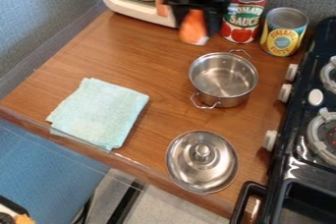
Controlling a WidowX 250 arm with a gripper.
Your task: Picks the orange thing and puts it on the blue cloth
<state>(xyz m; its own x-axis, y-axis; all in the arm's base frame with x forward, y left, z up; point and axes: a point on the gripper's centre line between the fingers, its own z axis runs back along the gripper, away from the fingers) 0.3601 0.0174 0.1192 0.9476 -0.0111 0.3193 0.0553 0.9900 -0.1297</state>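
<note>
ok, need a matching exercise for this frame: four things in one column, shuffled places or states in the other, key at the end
Things:
1. orange thing
2. cloth
3. pot
4. lid

Places/states:
A. lying on the counter, knob up
B. held in the black hand
C. folded, pale blue
D. uncovered, handles on two sides

Pairs: 1-B, 2-C, 3-D, 4-A

Pot (223, 78) between cloth (99, 112) and stove (293, 161)
</note>
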